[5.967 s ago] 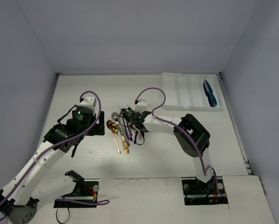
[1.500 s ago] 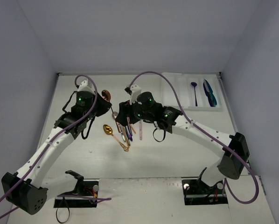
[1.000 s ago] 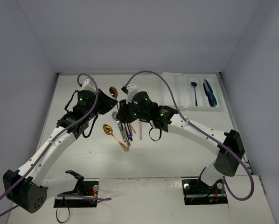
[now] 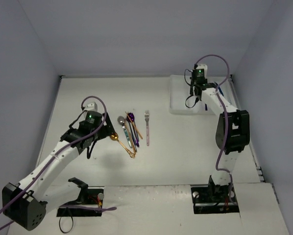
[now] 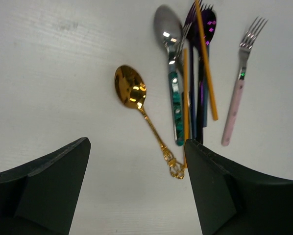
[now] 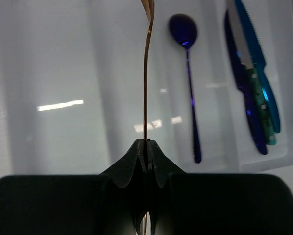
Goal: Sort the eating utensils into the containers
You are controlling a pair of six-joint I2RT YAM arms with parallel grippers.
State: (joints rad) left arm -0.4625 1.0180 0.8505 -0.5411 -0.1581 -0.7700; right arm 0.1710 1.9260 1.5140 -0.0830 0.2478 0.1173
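My right gripper (image 6: 147, 144) is shut on the thin stem of a copper utensil (image 6: 146, 73), seen edge-on. It hangs over the white tray (image 6: 63, 73), above a bare compartment left of a blue-purple spoon (image 6: 188, 63) and teal and blue knives (image 6: 254, 73). In the top view this gripper (image 4: 198, 93) is over the tray (image 4: 178, 95) at the back right. My left gripper (image 5: 136, 144) is open above the table, nothing between its fingers. Ahead of it lie a gold spoon (image 5: 129, 88), a silver spoon (image 5: 167, 24), an orange stick (image 5: 205, 58) and a pink-handled fork (image 5: 234, 105).
The loose utensils form a tight pile (image 4: 129, 132) at mid-table, with the fork (image 4: 147, 125) lying a little apart on its right. Grey walls close in the table on three sides. The arm bases (image 4: 83, 200) sit at the near edge.
One second ago my right gripper held the copper utensil up beside the left gripper. Now the right gripper holds it over the tray, and the left gripper is still open and a little lower near the pile.
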